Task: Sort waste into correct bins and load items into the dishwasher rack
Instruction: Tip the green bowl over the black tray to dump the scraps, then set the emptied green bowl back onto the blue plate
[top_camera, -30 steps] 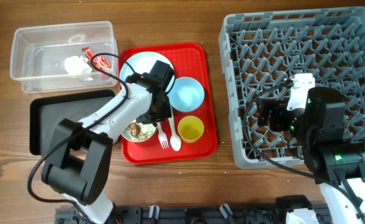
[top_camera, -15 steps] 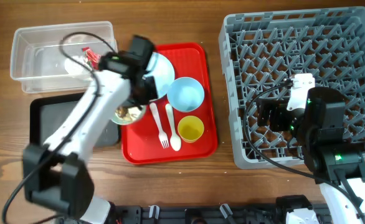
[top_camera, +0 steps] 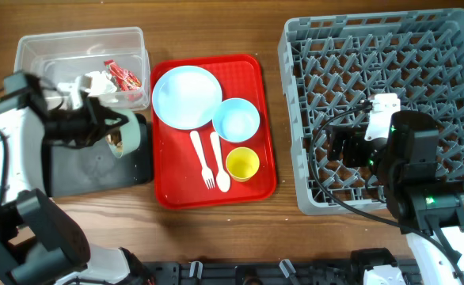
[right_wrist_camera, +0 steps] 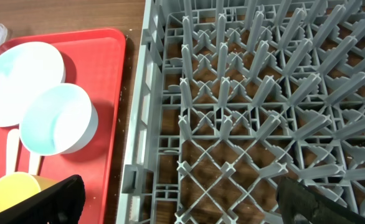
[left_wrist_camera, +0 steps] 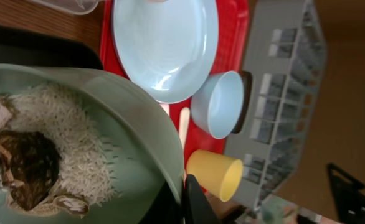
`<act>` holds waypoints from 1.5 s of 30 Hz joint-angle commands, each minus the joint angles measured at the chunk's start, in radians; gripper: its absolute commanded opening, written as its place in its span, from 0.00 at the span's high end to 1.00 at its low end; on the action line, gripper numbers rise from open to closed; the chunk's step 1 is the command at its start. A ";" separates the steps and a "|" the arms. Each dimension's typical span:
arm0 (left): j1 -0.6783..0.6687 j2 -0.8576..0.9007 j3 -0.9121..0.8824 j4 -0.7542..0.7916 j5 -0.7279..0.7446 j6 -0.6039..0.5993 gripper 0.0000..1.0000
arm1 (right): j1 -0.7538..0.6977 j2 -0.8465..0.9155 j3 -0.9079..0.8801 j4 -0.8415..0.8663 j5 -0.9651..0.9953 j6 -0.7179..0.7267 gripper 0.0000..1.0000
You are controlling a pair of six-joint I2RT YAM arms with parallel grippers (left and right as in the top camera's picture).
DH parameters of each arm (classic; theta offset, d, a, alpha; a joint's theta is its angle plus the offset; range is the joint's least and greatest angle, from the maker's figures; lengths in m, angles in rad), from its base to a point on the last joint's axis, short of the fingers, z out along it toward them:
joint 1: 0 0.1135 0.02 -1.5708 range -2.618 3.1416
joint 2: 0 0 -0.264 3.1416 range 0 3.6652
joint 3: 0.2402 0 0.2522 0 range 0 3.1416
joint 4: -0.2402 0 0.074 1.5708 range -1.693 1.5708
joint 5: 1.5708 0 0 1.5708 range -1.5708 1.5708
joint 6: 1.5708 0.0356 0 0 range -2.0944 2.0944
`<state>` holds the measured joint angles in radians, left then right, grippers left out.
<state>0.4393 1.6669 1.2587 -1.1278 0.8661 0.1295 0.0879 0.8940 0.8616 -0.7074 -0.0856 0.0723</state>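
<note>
Scraps (left_wrist_camera: 45, 143) of rice and a brown chunk sit in the green bowl (top_camera: 125, 134), which the left gripper (left_wrist_camera: 185, 199) holds tilted above the black tray (top_camera: 89, 170), near its edge beside the red tray (top_camera: 256, 182). To tip well, the bowl probably needs to move further over the black tray and roll steeply so that nothing falls on the wood. The left gripper is clamped on the bowl's rim; the right gripper (right_wrist_camera: 185, 200) hovers spread wide and empty over the rack (top_camera: 390, 71)

The flat tray (top_camera: 252, 74) lies between tub (top_camera: 32, 75) and rack (top_camera: 390, 55).
</note>
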 commanded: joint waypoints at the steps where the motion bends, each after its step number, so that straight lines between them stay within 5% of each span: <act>1: 0.113 0.050 -0.070 0.018 0.264 0.104 0.96 | -0.003 0.000 0.025 0.002 -0.013 -0.017 0.00; 6: 0.233 0.152 -0.116 -0.043 0.488 0.097 0.96 | -0.003 0.000 0.025 0.002 -0.013 -0.017 0.00; 18: 0.259 0.167 -0.115 -0.123 0.704 -0.069 0.96 | -0.003 0.000 0.025 0.002 -0.013 -0.016 0.00; 27: 0.261 0.167 -0.115 -0.121 0.710 -0.126 0.96 | -0.003 0.000 0.025 0.002 -0.013 -0.017 0.00; 30: 0.259 0.166 -0.115 -0.063 0.532 0.034 0.96 | -0.003 0.000 0.025 0.002 -0.013 -0.016 0.00; 31: 0.259 0.166 -0.115 0.021 0.352 -0.032 0.96 | -0.003 0.000 0.025 0.002 -0.013 -0.017 0.00; 32: 0.256 0.164 -0.115 0.012 0.336 -0.079 0.96 | -0.003 0.000 0.025 0.002 -0.013 -0.017 0.00; 33: 0.251 0.155 -0.115 -0.023 0.442 0.037 0.96 | -0.003 0.000 0.025 0.002 -0.013 -0.017 0.00; 35: 0.235 0.135 -0.113 -0.037 0.505 0.073 0.96 | -0.003 0.000 0.025 0.002 -0.013 -0.017 0.00; 40: 0.111 0.053 -0.097 -0.035 0.381 0.072 0.96 | -0.003 0.000 0.025 0.002 -0.013 -0.016 0.00; 41: 0.036 0.021 -0.069 -0.011 0.305 0.020 0.96 | -0.003 0.000 0.025 0.002 -0.013 -0.016 0.00; 43: -0.301 -0.010 0.061 0.220 -0.108 -0.222 0.96 | -0.003 0.000 0.025 0.003 -0.013 -0.016 0.00; 45: -0.408 -0.010 0.080 0.294 -0.218 -0.243 0.96 | -0.003 0.000 0.025 0.003 -0.013 -0.017 0.00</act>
<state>0.3267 1.7000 1.2282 -0.9432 1.0012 0.0540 0.0879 0.8928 0.8616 -0.7113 -0.0860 0.0727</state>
